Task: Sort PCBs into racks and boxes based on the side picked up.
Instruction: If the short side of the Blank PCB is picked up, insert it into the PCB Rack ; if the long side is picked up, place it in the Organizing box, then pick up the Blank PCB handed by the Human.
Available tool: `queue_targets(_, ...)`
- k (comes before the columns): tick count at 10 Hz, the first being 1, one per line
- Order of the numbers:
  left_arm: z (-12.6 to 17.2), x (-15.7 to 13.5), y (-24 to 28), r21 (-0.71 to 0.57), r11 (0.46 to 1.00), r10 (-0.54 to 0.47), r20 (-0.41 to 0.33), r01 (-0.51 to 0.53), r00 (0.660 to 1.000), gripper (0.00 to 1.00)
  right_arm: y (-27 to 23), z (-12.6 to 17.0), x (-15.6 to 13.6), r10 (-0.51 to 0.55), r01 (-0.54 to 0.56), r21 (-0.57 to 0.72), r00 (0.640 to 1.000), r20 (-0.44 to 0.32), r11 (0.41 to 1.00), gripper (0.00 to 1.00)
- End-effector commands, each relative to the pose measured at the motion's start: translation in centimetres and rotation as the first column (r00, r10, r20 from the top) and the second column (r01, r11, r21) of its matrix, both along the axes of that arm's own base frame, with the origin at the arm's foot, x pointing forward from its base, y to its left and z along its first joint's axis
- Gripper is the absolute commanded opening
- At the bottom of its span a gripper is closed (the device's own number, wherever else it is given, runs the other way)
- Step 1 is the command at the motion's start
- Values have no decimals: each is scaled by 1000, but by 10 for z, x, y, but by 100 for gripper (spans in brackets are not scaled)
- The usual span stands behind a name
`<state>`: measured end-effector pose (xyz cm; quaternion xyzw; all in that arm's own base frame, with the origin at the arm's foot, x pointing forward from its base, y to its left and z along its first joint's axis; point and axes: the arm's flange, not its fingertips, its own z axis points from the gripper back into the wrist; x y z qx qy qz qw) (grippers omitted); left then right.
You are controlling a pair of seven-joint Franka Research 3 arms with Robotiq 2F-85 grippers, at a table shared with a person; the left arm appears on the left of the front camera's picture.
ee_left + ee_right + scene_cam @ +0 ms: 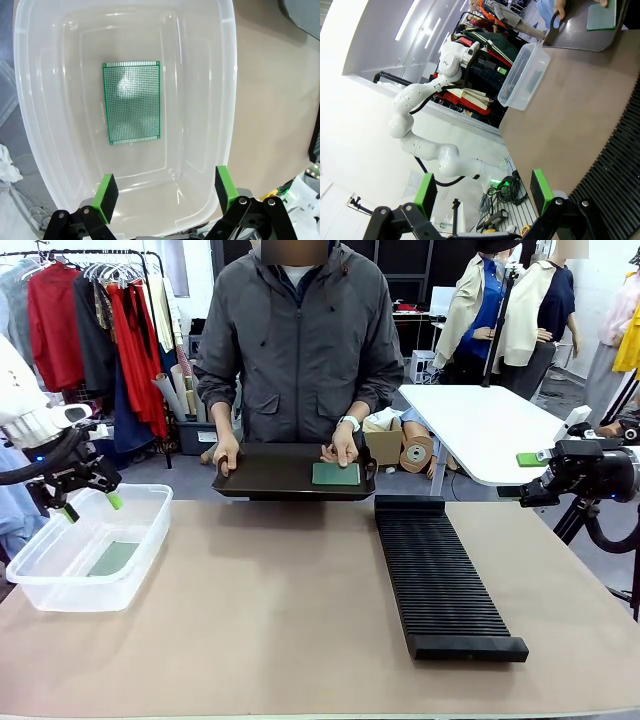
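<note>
A clear box (90,545) stands at the table's left, with one green PCB (113,558) lying flat on its floor. From the left wrist the PCB (131,102) shows its speckled face inside the box (45,150). My left gripper (92,506) hangs open above the box, nothing between its pads (106,197). A long black rack (440,575) lies right of centre, its slots holding no boards. The person holds a flat black tray (270,475) at the far edge with another PCB (336,474) on it. My right gripper (535,458) is open off the table's right side.
A hand (345,445) has its fingers on the board's edge, the other hand (226,452) grips the tray's left end. A white table (490,425) stands behind at the right. Bare brown tabletop (270,610) lies between box and rack.
</note>
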<state>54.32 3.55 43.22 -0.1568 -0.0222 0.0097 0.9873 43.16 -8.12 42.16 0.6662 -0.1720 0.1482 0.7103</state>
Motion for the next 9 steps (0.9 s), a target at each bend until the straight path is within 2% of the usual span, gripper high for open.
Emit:
queue_targets(1,-2,0,0,21,999,26,-8,-26,1000,100,0,3,1,0,0,-2,1000,10,1000,100)
queue_targets(6,1,2,3,-23,1000,19,5,-18,1000,100,0,3,1,0,0,-2,1000,10,1000,100)
queue_targets(9,10,-2,17,-286,955,-75,31,80,997,100,0,3,1,0,0,-2,1000,10,1000,100)
